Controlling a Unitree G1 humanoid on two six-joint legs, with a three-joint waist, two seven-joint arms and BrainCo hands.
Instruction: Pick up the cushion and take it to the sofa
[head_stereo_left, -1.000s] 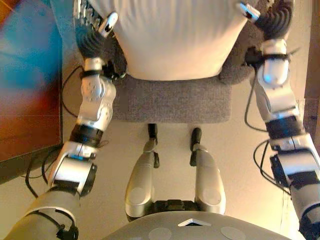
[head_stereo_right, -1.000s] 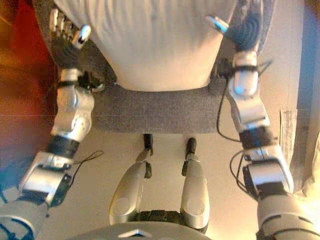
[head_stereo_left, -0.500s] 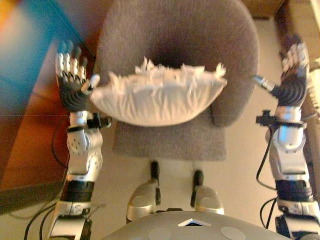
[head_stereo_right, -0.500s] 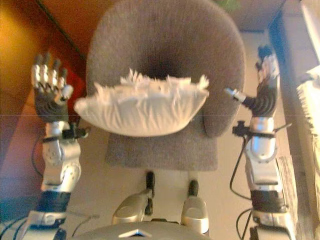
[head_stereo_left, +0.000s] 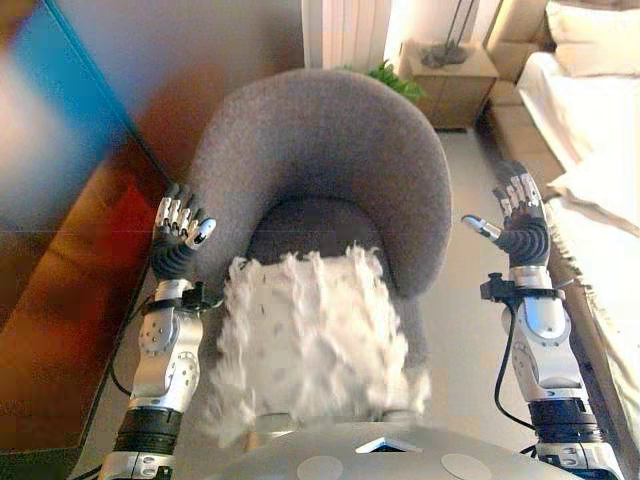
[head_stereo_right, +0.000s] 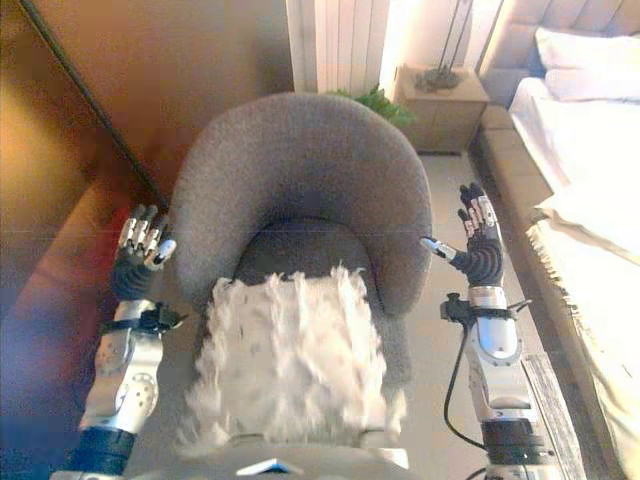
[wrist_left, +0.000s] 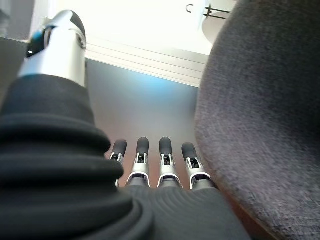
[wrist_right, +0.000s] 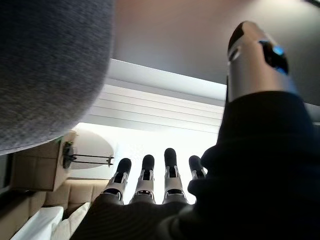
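A shaggy white fringed cushion (head_stereo_left: 308, 345) lies on the front of the seat of a round-backed grey fabric armchair (head_stereo_left: 320, 165), spilling over the seat's front edge toward the robot, and neither hand touches it. The left hand (head_stereo_left: 178, 235) is raised at about nine o'clock from the cushion, just outside the armchair's left arm, its fingers straight and spread with the thumb apart, holding nothing; its wrist view shows the same straight fingers (wrist_left: 165, 160) beside the grey upholstery (wrist_left: 265, 110). The right hand (head_stereo_left: 520, 215) is raised at about three o'clock, beside the armchair's right arm and clear of it, likewise open-fingered and empty, with its dark-tipped fingers (wrist_right: 145, 175) standing in a row in its own wrist view. Beyond the armchair, at twelve o'clock, a small green leafy plant (head_stereo_left: 392, 77) shows past the backrest, and just to its right stands a low light-wood bedside cabinet (head_stereo_left: 452, 85) with a dark object on top that is too small to make out. At about one to two o'clock lies a bed with white bedding (head_stereo_left: 590, 120) and a white pillow (head_stereo_left: 592, 25). Along the left, at about nine to ten o'clock, runs a dark reddish-brown wooden panel (head_stereo_right: 150, 80). The floor under the armchair is pale beige (head_stereo_left: 465, 175).
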